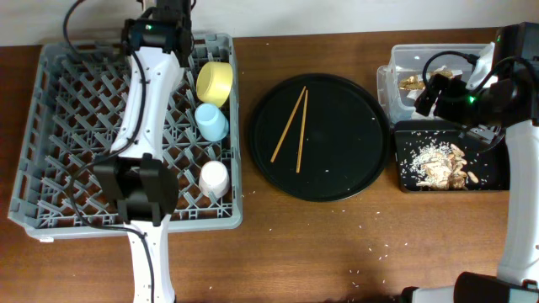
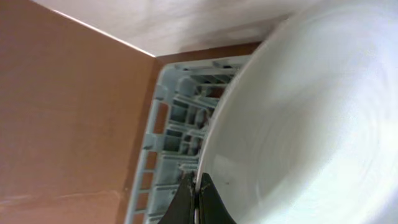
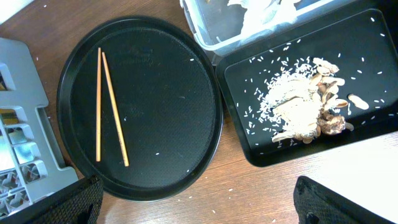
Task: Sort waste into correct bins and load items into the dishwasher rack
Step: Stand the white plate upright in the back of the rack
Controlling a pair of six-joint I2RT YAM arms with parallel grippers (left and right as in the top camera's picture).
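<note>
Left gripper (image 2: 196,182): my jaws are pinched tight on the rim of the white-grey round plate (image 2: 311,124). I hold it on edge, presumably so it can drop upright between pegs. Directly beneath is the far edge of the large square grey plastic dishwasher rack (image 2: 180,118). Down the rack's right-hand column sit the yellow bowl (image 1: 214,82), leaning among the pegs, the small light-blue cup (image 1: 210,122) and the small white cup (image 1: 214,178). Beside the rack is the large round black tray (image 1: 345,181), on which the pair of thin wooden chopsticks (image 1: 292,128) lies loose, not yet loaded. Right gripper (image 3: 198,186): my jaws are spread wide with nothing between them, hovering near the bins. Further right, the shallow black rectangular tray (image 3: 373,37) holds the brownish shredded food scraps with rice bits (image 3: 305,106). Touching its far side, the clear rectangular plastic tub (image 3: 211,31) holds the crumpled white paper napkin (image 3: 261,15). I can read no brand, label or writing on any item.
</note>
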